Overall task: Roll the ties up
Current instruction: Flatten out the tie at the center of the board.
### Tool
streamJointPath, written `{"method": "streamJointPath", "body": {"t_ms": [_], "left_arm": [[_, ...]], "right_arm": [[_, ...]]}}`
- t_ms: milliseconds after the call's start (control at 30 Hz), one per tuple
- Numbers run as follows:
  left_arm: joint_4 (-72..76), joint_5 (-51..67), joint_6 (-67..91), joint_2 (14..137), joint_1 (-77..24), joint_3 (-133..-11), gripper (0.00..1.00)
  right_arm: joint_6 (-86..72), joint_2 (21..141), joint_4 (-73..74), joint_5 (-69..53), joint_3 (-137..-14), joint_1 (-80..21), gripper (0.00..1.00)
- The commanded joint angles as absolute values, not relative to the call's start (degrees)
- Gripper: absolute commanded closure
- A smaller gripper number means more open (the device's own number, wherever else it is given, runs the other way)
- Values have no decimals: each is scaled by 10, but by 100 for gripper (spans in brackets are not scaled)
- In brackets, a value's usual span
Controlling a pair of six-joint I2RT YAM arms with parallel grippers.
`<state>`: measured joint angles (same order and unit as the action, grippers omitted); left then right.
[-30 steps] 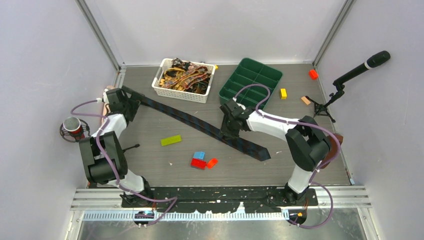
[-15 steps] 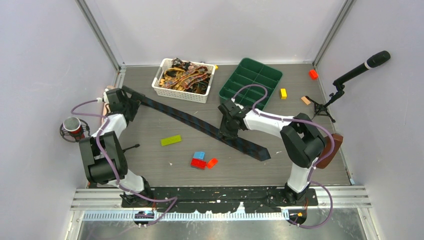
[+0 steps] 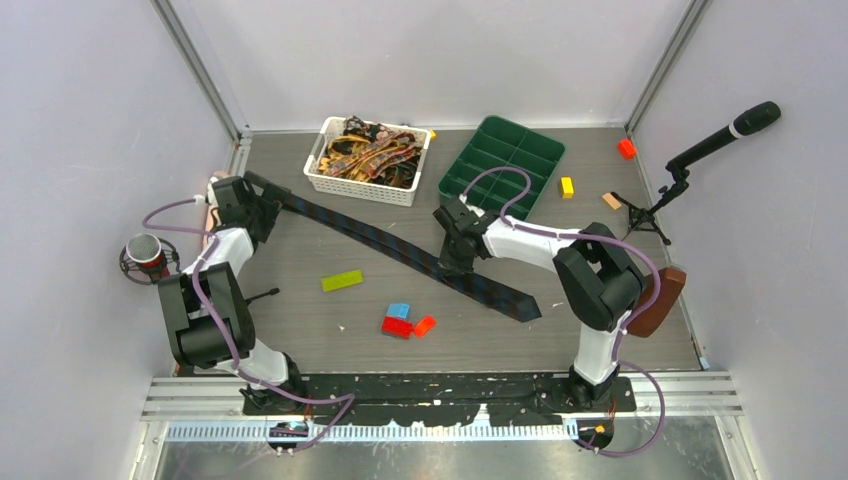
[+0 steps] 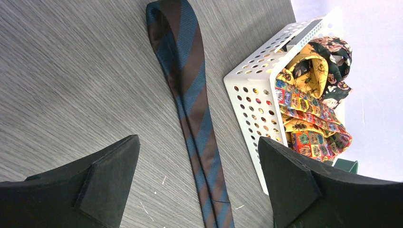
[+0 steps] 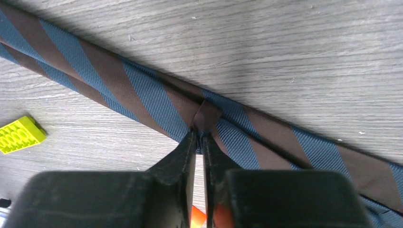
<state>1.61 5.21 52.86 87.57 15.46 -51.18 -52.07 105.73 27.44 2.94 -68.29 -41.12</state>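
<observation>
A long navy tie [image 3: 395,247] with brown diagonal stripes lies slantwise on the table, from the left arm to a pointed wide end [image 3: 520,303] at centre right. My right gripper [image 3: 452,262] is down on its middle, shut on a small raised fold of the tie [image 5: 205,116]. My left gripper [image 3: 262,205] hovers open over the tie's narrow end [image 4: 190,95], which runs between its fingers without touching them. More patterned ties [image 3: 370,155] are heaped in a white basket [image 3: 330,180]; they look gold and red [image 4: 309,104] in the left wrist view.
A green compartment tray [image 3: 500,160] stands right of the basket. Loose bricks lie about: lime [image 3: 342,281], blue and red [image 3: 405,320], yellow [image 3: 567,186], red [image 3: 627,148]. A microphone on a stand [image 3: 720,140] sits at the right wall, another microphone [image 3: 147,255] at the left.
The right gripper's jaws have closed onto the tie's middle, pinching up a fold, and its arm has shifted slightly left. The left arm has stayed still.
</observation>
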Motion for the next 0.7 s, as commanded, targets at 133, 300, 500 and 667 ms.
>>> {"method": "streamJointPath", "body": {"t_ms": [133,300,500,667], "left_arm": [[30,61,515,869,153,-517,0],[28,63,513,864,154,-517,0],[86,96,521,870,154,-499,0],[91,98,525,878,153,-503,0]], "right_arm": [[-512,1042,285,76,-683,-411,100],[-517,997,337,148,-660,-411,100],[-553,970,469,244,-652,-411,100],[-591,917,511,309,-603,-411,100]]}}
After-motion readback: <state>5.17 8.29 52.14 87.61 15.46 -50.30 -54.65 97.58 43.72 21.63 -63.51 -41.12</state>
